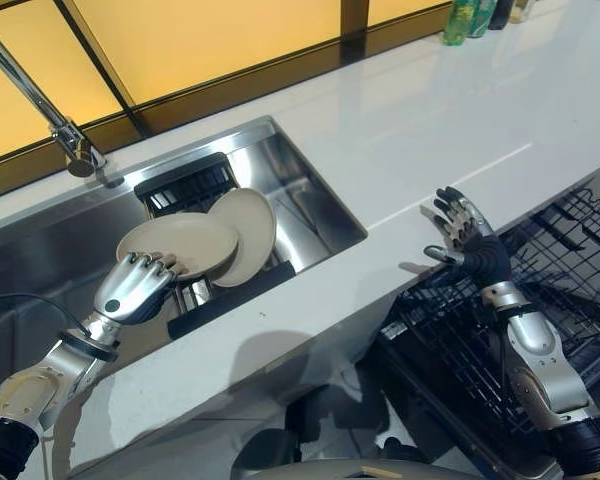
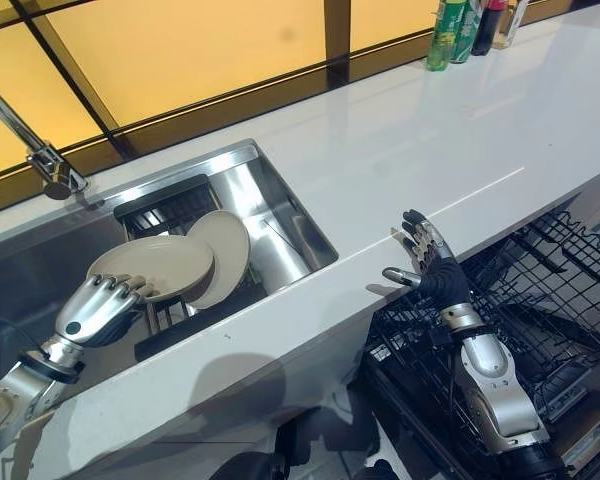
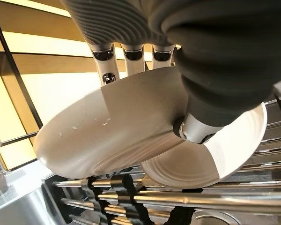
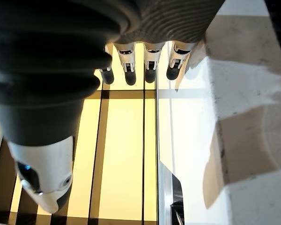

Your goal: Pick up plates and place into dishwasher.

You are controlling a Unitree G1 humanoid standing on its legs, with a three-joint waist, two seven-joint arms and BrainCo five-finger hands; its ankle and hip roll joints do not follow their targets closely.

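Your left hand (image 1: pixel 132 288) is in the stainless steel sink (image 1: pixel 310 215) set into the white countertop (image 1: pixel 450 120). Its fingers are curled over the near rim of a round cream plate (image 1: pixel 178 243), with the thumb pressed against the plate's underside, as the left wrist view shows. That plate lies tilted, close to flat, over the black and metal dish rack (image 1: pixel 195 185) that sits inside the sink. A second round cream plate (image 1: pixel 252 232) lies tilted in the same rack, just behind and to the right of the held one, and the two overlap; you cannot tell whether they touch.

Your right hand (image 2: pixel 428 262) is raised at the front edge of the countertop, fingers spread and straight, holding nothing. It is above the black wire dishwasher rack (image 2: pixel 540 300), which is pulled out below the countertop's front right edge. No plate is in the part of that rack you can see.

A chrome tap (image 1: pixel 40 110) slants over the sink's far left corner. At the countertop's far right corner stand a green plastic bottle (image 2: pixel 444 34) and darker bottles (image 2: pixel 488 22) beside it. Behind the countertop runs an amber backlit window with dark frames (image 1: pixel 210 40).
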